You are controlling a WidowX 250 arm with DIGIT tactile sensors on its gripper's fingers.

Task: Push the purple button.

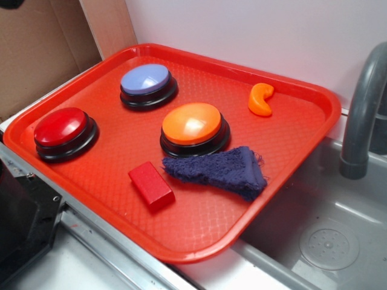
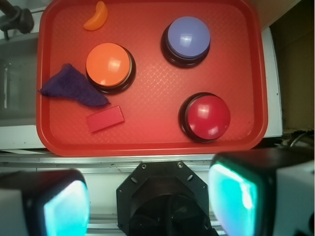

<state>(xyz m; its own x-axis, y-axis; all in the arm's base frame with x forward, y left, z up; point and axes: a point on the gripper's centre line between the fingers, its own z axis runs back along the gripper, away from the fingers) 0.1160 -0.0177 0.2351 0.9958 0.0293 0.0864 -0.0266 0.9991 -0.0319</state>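
Note:
The purple button (image 1: 146, 81) (image 2: 187, 38), a pale lavender dome on a black base, stands toward the back of the red tray (image 1: 199, 232) (image 2: 147, 142). In the wrist view it lies at the upper right, far from my gripper (image 2: 150, 201). The gripper is open, high above the robot's black base, with nothing between its teal pads (image 2: 66, 209). The exterior view does not show the gripper.
On the tray are an orange-topped button (image 1: 194, 127) (image 2: 109, 66), a red-topped button (image 1: 62, 132) (image 2: 206, 116), a red block (image 1: 151, 185) (image 2: 105, 118), a dark blue cloth (image 1: 224, 169) (image 2: 71, 87) and an orange crescent piece (image 1: 261, 99) (image 2: 96, 16). A grey faucet (image 1: 363, 115) and sink (image 1: 326, 235) sit right of the tray.

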